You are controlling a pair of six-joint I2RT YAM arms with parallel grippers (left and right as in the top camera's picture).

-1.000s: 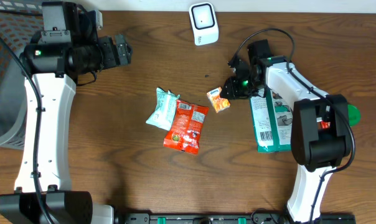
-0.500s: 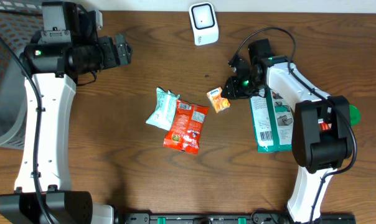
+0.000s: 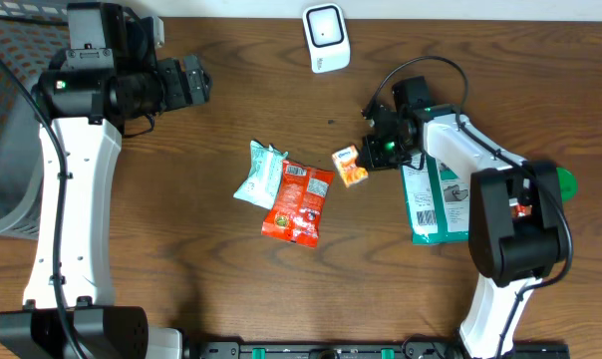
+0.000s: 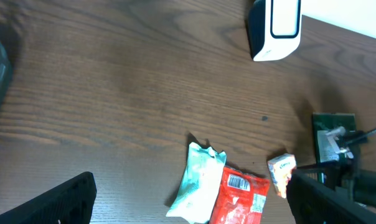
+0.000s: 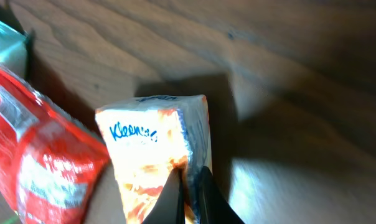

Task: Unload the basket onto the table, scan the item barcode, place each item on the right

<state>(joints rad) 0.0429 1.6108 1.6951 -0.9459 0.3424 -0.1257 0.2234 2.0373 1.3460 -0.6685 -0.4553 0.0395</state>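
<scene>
Packaged goods, four in all: one orange tissue pack [image 3: 349,165], one red packet [image 3: 299,201], one pale teal packet [image 3: 259,174], one green-and-white pouch [image 3: 431,204]. One white scanner [image 3: 324,38]; one grey mesh basket [image 3: 2,150]. Robot arms, two: left arm [image 3: 77,189], right arm [image 3: 470,140].

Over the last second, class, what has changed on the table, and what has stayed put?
The right gripper has pinched shut on the edge of the orange tissue pack, shifting it slightly. The left gripper stays open and still. The red bag, pale packet, scanner and green pouch have not moved.
</scene>
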